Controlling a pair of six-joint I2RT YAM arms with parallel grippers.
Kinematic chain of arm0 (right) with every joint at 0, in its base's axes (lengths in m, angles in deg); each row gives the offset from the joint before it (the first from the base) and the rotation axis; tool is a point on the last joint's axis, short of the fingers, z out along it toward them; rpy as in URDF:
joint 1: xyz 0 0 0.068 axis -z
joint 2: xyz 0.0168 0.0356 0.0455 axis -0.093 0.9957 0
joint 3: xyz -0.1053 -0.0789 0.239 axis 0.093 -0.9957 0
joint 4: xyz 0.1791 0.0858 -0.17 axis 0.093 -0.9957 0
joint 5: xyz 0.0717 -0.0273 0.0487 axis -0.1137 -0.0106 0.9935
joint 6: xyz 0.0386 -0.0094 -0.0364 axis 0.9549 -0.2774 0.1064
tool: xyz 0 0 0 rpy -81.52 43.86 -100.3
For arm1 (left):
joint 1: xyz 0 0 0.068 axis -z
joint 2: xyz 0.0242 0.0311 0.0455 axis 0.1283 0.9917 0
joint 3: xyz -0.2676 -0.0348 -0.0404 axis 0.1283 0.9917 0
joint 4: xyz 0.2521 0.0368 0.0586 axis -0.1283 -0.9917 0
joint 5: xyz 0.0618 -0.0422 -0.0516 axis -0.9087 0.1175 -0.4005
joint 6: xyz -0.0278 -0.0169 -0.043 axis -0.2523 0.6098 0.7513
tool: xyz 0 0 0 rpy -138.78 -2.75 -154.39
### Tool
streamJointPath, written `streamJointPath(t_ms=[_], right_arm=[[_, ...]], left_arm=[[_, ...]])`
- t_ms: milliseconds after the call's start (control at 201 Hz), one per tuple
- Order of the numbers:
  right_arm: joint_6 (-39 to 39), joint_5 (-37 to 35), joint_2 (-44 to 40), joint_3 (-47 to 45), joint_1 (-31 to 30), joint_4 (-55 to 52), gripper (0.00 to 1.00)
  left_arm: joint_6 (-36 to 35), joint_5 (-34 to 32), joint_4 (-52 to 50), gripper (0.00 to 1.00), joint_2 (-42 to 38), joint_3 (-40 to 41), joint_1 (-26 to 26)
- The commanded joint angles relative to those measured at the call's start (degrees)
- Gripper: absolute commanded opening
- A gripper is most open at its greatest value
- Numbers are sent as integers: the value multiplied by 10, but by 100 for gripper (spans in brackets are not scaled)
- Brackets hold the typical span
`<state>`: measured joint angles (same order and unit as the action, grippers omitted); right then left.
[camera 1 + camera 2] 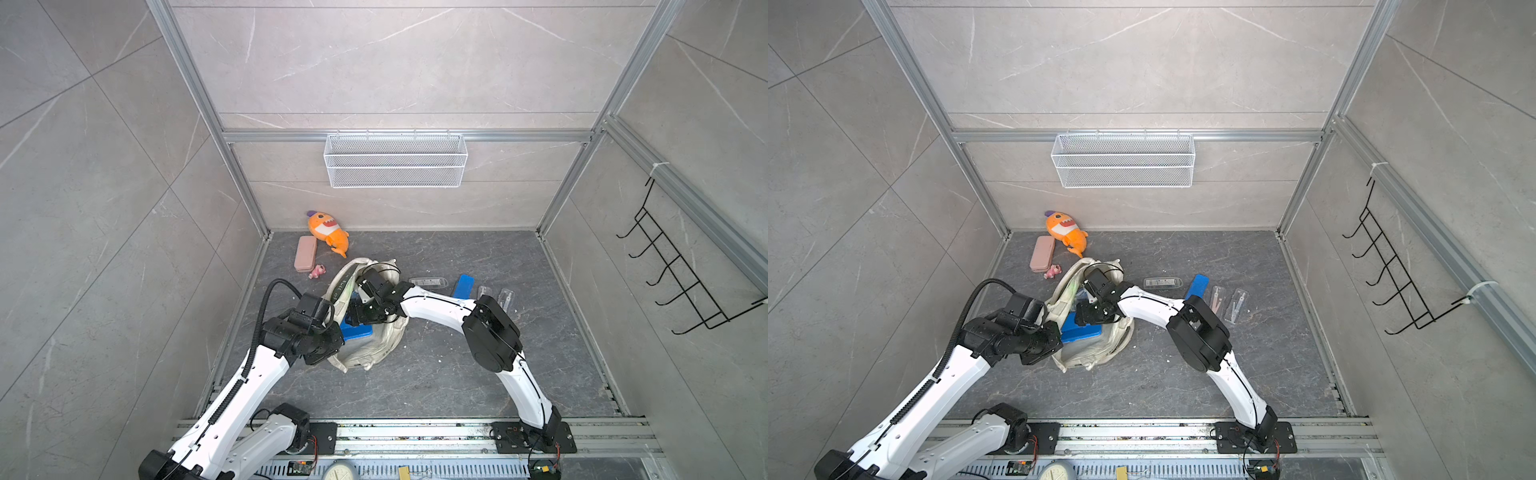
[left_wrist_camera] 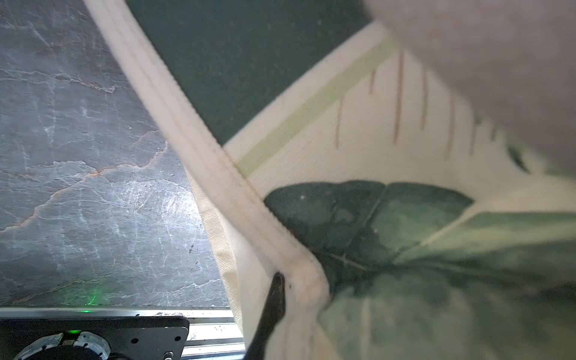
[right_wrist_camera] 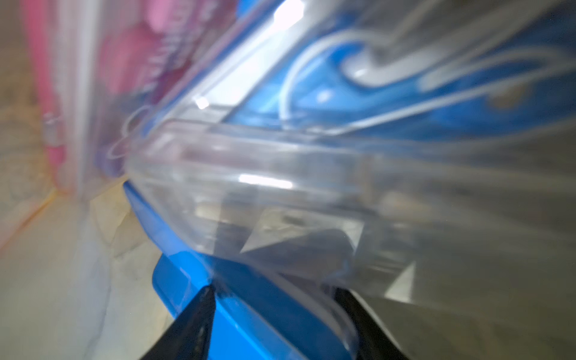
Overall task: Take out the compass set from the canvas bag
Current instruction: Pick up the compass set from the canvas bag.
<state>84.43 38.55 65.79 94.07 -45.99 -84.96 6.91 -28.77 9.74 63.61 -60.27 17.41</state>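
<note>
The cream canvas bag (image 1: 374, 349) (image 1: 1096, 353) lies slumped on the dark floor, its mouth held up between both arms. My left gripper (image 2: 291, 280) is shut on the bag's stitched rim (image 2: 193, 131); one dark finger (image 2: 276, 293) shows against the cloth. The compass set (image 1: 356, 331) (image 1: 1081, 331), a blue case with a clear lid, lies inside the open bag. My right gripper (image 3: 274, 291) reaches into the bag, and its two black fingers are closing in on either side of the compass set (image 3: 280, 187). Green leaf print (image 2: 405, 237) covers the bag's side.
A pink pack (image 3: 131, 56) sits deeper in the bag. At the back left lie an orange plush shark (image 1: 328, 230), a pink case (image 1: 305, 253) and a small pink toy (image 1: 317, 271). Clear packs (image 1: 428, 282) (image 1: 505, 297) and a blue piece (image 1: 463, 286) lie right of the bag.
</note>
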Motion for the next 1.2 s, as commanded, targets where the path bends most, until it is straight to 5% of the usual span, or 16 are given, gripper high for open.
streamJointPath(t_ms=[0, 703, 1196], right_arm=[[0, 8, -31, -22, 2, 15, 55], [52, 52, -81, -45, -6, 51, 20], [58, -37, -350, -234, -9, -3, 12]], left_arm=[[2, 13, -42, 0, 6, -13, 3], [6, 9, -41, 0, 14, -23, 6], [16, 1, -22, 0, 20, -33, 6]])
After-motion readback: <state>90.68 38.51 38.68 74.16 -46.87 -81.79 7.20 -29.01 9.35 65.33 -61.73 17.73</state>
